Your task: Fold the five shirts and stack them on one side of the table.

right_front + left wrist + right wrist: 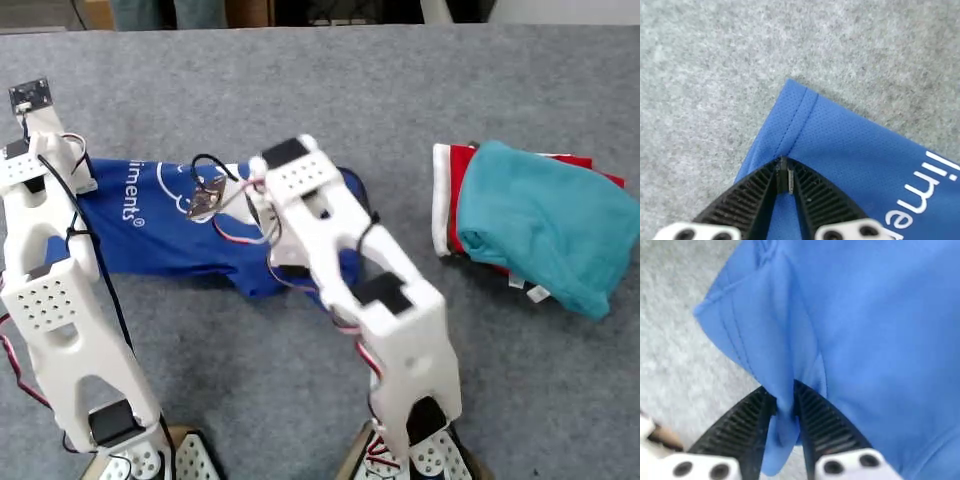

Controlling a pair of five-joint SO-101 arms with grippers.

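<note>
- The left gripper (pixel 784 176) has its jaws pressed together on a hemmed corner of the blue shirt (pixel 160 225), biting just inside the stitching. My reading is that a grip there gives control of an entire edge for a fold.
- The right gripper (pixel 785 402) pinches a bunched ridge of the same shirt. The cloth gathers into pleats between the ribbed pads and hangs loose around them. It looks like a hold on a seam or sleeve edge at the opposite end of the garment.
- The blue shirt lies folded lengthwise and rumpled on the grey table (pixel 300 80) between the two arms, print side up. With one end in each gripper, it is probably about to be lifted or drawn flat, and its folding is already under way.
- Well apart on the right side lies the stack. A teal shirt (pixel 530 215) sits slumped on top, over a red shirt (pixel 462 160) and a white edge (pixel 441 200). I cannot tell how many lie underneath.
</note>
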